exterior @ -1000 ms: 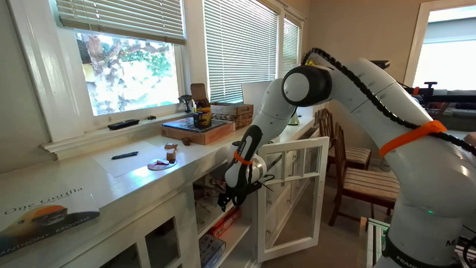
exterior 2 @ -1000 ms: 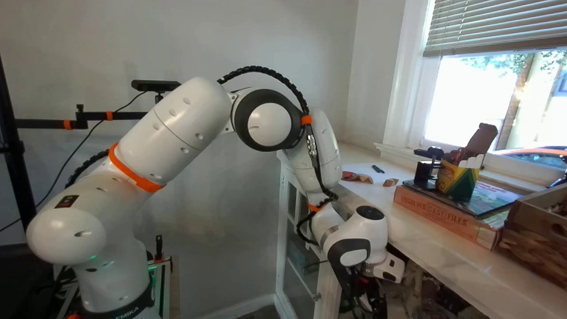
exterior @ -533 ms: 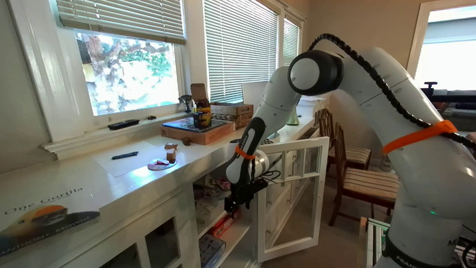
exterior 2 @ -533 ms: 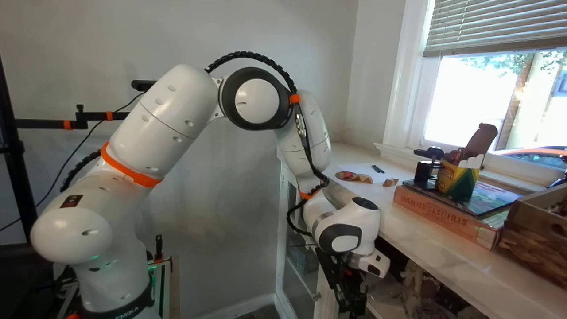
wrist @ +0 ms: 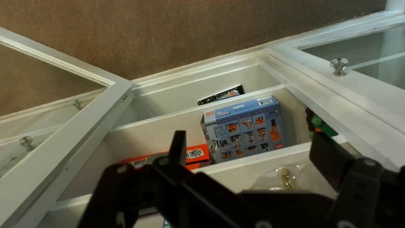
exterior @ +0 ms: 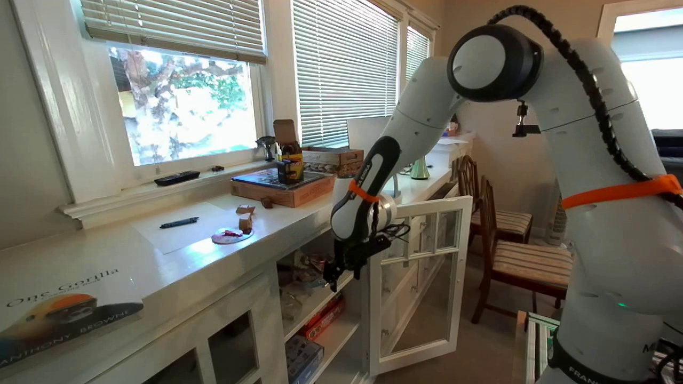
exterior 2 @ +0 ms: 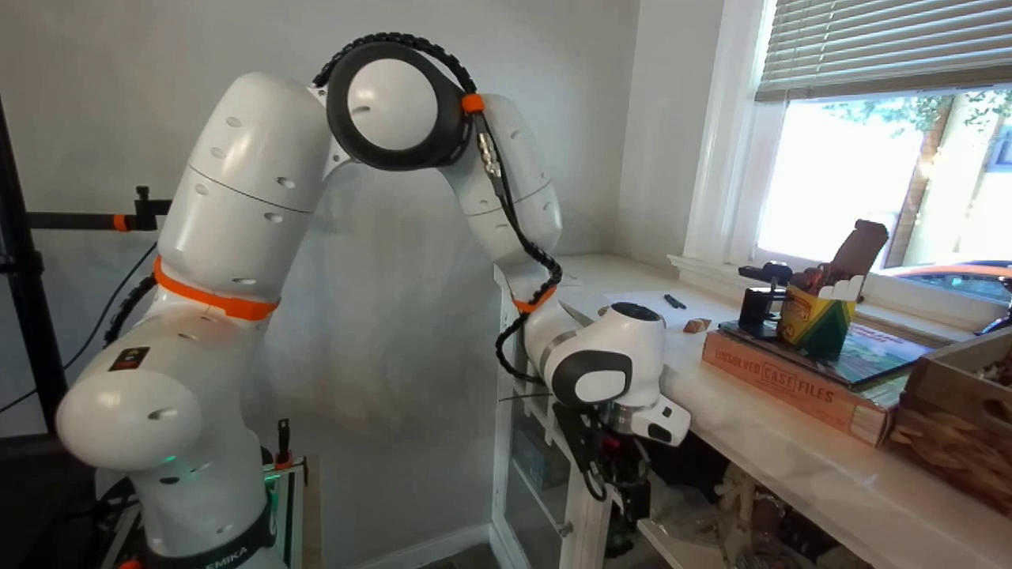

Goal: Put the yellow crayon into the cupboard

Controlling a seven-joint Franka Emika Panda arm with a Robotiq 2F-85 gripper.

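At the mouth of the white cupboard [exterior: 336,333], the gripper [wrist: 253,148] is poised, its fingers [wrist: 329,155] spread wide and nothing held between them! The glass-pane door [exterior: 427,254] is swung aside, presumably so the shelves can be reached. The yellow crayon cannot be made out; perhaps it is already hidden inside. On a cupboard shelf, a blue LEGO box [wrist: 245,133] is stood beside a red box [wrist: 197,153], with a speckled notebook [wrist: 222,94] kept one shelf lower, a clear bag [wrist: 286,179] one higher. On the cupboard's top, a crayon carton [exterior 2: 818,320] is stacked over the Unsolved Case Files box [exterior 2: 791,387], its contents unclear.

the blurred fingers [wrist: 330,158] partly hide the red box [wrist: 199,154]; the shelf edge partly hides the book [exterior: 69,314].
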